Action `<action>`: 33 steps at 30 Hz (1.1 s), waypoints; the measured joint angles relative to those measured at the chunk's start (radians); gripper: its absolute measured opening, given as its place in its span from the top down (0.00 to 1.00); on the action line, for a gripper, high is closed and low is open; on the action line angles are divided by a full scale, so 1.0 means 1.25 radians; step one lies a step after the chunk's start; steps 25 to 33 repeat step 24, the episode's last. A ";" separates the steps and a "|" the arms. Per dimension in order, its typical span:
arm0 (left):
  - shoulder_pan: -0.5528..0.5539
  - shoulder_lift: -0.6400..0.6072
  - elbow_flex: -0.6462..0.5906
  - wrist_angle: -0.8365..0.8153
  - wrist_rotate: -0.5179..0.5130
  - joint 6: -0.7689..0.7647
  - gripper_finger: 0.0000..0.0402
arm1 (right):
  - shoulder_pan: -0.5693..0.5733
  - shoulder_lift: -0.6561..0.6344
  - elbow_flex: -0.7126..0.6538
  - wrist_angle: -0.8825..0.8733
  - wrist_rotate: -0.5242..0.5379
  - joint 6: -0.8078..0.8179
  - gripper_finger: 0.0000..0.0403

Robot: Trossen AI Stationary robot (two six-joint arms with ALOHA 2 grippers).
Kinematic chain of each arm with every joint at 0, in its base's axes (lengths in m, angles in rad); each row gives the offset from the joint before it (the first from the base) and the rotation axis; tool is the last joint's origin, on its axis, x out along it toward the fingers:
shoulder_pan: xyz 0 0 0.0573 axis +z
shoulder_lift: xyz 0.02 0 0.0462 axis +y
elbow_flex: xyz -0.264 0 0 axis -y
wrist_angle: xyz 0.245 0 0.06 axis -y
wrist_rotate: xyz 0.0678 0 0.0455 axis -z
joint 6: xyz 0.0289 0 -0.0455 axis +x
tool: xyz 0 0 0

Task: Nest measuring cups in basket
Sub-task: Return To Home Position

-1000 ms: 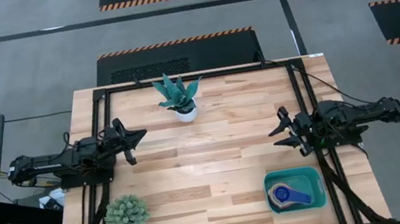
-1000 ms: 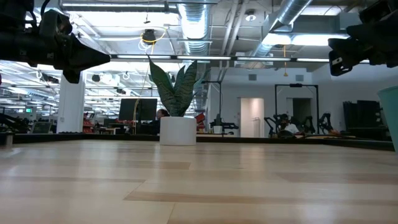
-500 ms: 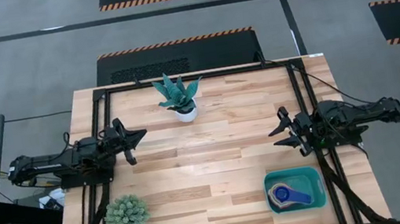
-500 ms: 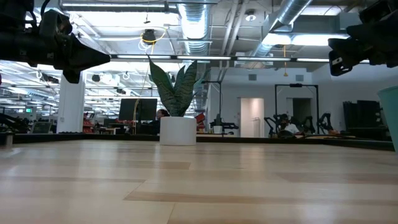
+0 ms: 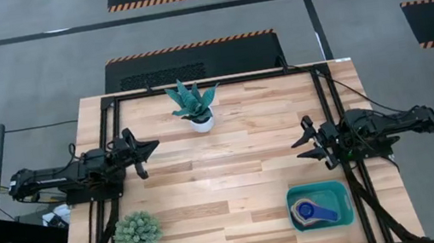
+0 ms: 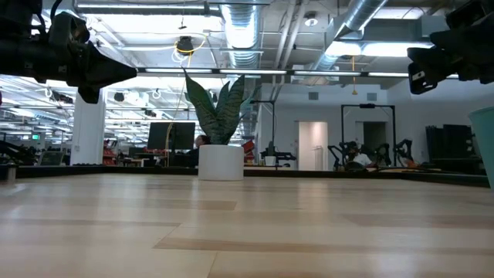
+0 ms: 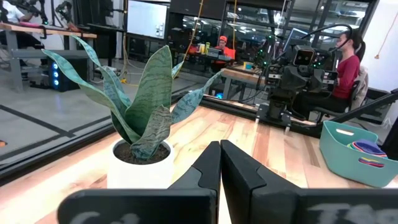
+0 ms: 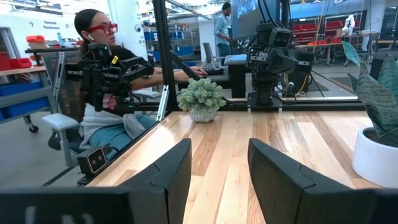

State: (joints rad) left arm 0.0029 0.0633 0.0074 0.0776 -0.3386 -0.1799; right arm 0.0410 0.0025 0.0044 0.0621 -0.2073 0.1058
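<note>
The teal basket (image 5: 316, 185) is a shallow rectangle with rounded corners, lying flat near the front right corner of the table (image 5: 232, 162). The measuring cups (image 5: 306, 210) sit nested in its left part, a dark blue cup on top, its flat handle angled toward the basket's right side.

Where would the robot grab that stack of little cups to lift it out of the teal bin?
Probably by the blue handle, coming straight down from above. The measuring cups sit inside the basket, whose walls block any sideways approach, while the handle sticks out flat from the stack, giving two narrow edges to pinch. The open right gripper waits nearest, the left gripper across the table.
</note>
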 joint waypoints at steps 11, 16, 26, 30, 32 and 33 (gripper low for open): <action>0.000 0.000 0.000 0.000 0.000 0.000 1.00 | 0.000 0.000 0.000 0.000 0.000 0.000 0.54; 0.000 0.000 0.000 0.000 0.000 0.000 1.00 | 0.000 0.000 0.000 0.000 0.000 0.000 0.55; 0.000 0.000 0.000 0.000 0.000 0.000 1.00 | 0.000 0.000 0.000 0.000 0.000 0.000 0.54; 0.000 0.000 0.000 0.000 0.000 0.000 1.00 | 0.000 0.000 0.000 0.000 0.000 0.000 0.54; 0.000 0.000 0.000 0.000 0.000 0.000 1.00 | 0.000 0.000 0.000 0.000 0.000 0.000 0.54; 0.000 0.000 0.000 0.000 0.000 0.000 1.00 | 0.000 0.000 0.000 0.000 0.000 0.000 0.54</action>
